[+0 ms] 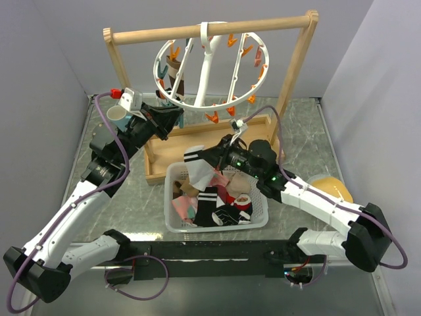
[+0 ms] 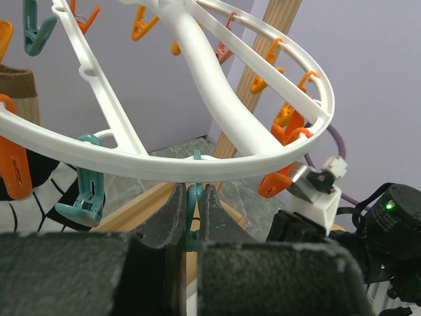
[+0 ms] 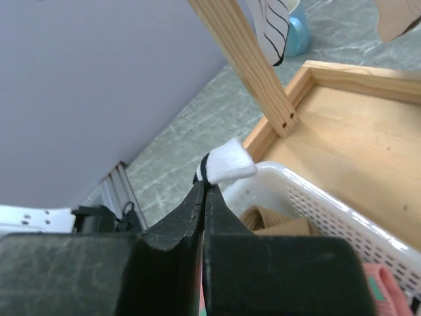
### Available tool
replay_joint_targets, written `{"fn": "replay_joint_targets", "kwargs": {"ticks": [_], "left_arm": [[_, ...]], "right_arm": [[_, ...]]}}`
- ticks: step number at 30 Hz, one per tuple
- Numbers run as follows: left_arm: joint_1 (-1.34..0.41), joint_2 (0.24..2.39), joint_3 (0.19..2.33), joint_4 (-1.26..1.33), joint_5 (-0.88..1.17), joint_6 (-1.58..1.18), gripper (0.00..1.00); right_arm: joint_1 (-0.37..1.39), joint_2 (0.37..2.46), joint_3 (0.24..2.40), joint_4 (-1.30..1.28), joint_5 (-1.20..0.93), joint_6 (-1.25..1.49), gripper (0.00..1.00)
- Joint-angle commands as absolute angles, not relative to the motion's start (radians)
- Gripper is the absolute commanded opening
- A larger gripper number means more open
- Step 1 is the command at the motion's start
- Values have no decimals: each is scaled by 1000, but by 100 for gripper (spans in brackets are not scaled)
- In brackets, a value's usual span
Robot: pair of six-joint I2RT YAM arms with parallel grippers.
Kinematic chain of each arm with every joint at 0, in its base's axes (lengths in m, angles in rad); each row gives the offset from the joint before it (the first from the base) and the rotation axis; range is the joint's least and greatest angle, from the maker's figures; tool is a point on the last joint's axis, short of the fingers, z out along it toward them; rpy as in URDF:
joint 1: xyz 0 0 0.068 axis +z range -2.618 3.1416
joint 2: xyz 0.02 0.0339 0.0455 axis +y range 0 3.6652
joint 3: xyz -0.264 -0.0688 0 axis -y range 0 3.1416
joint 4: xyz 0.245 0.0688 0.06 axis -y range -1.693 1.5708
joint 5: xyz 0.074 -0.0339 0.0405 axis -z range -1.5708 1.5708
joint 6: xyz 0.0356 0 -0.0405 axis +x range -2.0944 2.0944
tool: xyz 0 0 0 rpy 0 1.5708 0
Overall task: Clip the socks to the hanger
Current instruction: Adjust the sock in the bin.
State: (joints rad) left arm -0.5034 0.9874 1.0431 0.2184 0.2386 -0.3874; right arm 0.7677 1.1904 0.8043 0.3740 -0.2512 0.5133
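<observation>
**Q:** What lies nearest the arms?

**A:** A white basket (image 1: 170, 197) on the counter, holding the loose socks (image 1: 217, 207). Above its far left part, the right fingers (image 3: 197, 204) are closed on the cuff of one striped sock (image 3: 227, 164). A white fold stands beyond the tips, and the rest hangs toward the basket.

**Q:** And beyond that?

**A:** The left fingers (image 2: 172, 210) are closed on a teal peg (image 2: 195, 201) that hangs under the near rim of the hanger (image 2: 217, 168). Whether the peg's mouth is pressed open cannot be told. The hanger hangs by its hook from the wooden frame (image 1: 197, 31). A brown sock (image 2: 16, 85) and a patterned one are at its left side.

**Q:** How is the step in hand done well?

**A:** The step appears to be carrying the sock to the held peg. Lift until the toe clears the basket wall, so that nothing snags. Bring the free fold of cuff up from below into the peg's mouth. The left fingers should steady the hanger, which can swing, and squeeze the peg wide. Let the peg bite first, and only then let the right fingers open.
</observation>
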Motion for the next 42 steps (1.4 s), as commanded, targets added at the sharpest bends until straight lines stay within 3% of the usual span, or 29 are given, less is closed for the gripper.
{"fn": "replay_joint_targets", "kwargs": {"ticks": [1,8,24,30,42], "left_arm": [[-500,982,1061,158,273,-390,1],[-496,976,1051,163,278,-399,1],[-491,962,1040,173,278,-402,1],[-491,962,1035,181,282,-403,1],[-488,963,1051,169,298,-400,1]], "right_arm": [[752,1223,758,345,-252,446,0],[749,1325,712,268,-186,448,0],[752,1275,646,5,-78,437,0],[744,1288,661,40,-117,468,29],[715,1365,683,141,-133,577,36]]}}
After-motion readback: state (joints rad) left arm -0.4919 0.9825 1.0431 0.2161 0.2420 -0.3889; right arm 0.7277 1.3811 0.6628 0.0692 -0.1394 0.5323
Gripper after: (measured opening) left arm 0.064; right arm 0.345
